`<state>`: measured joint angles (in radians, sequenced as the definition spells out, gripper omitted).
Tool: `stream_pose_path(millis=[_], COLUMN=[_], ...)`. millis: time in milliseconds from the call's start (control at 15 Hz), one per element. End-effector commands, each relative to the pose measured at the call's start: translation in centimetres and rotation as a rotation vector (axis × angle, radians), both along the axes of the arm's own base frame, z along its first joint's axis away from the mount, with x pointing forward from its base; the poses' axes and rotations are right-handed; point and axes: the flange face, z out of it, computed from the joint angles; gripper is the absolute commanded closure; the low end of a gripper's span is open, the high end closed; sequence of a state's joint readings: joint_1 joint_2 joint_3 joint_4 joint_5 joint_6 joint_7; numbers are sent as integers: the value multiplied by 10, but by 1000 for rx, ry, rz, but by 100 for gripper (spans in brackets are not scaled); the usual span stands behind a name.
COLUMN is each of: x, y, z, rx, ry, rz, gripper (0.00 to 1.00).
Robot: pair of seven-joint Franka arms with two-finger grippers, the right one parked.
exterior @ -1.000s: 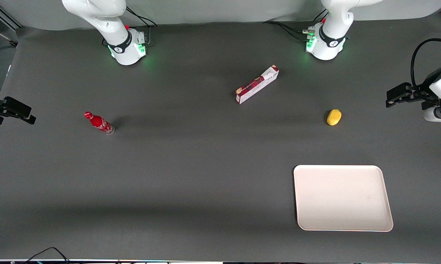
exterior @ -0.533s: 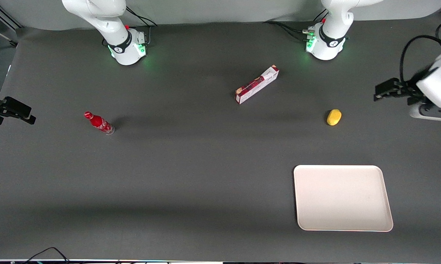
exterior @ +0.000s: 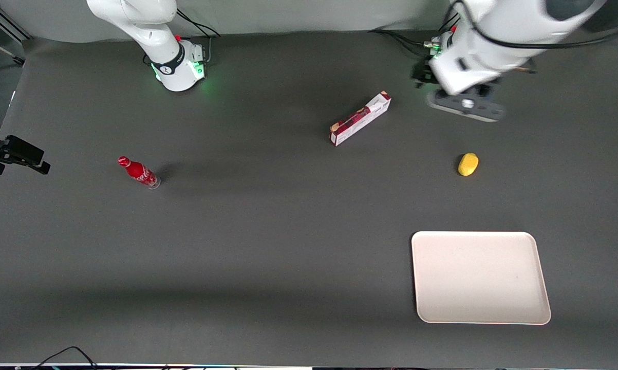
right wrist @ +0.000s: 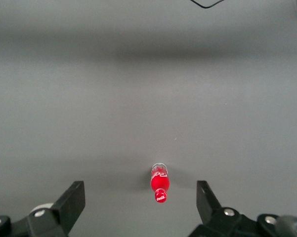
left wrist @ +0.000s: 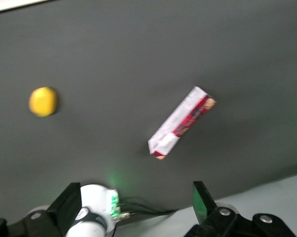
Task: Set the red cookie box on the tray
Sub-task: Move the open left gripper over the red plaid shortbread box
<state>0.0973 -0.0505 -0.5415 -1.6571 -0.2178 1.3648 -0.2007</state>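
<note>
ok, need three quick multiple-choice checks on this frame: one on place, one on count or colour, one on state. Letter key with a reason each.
1. Where is the red cookie box?
A. on the tray
B. on the dark table, apart from the tray
C. held by the pincer

2. How many loose things lie on the table, not counting the tray?
A. three
B. two
C. five

3. What state is the pincer in?
A. shut on the box
B. shut on nothing
C. open, holding nothing

Key: 1 B, the box lies on the table, farther from the front camera than the tray. 2 A, box, red bottle, yellow object. 3 C, the wrist view shows its fingers apart above the table, nothing between them.
</note>
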Motion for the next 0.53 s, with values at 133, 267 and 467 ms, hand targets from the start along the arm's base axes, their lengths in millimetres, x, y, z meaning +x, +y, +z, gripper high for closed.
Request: stream_pose_path(millis=[133, 267, 467], x=[-94, -125, -151], y=[-110, -131, -133], z=[-138, -185, -238], rx=[10, -14, -27], ry=[-109, -162, -191], rz=[-51, -93, -117], gripper=[0, 0, 0])
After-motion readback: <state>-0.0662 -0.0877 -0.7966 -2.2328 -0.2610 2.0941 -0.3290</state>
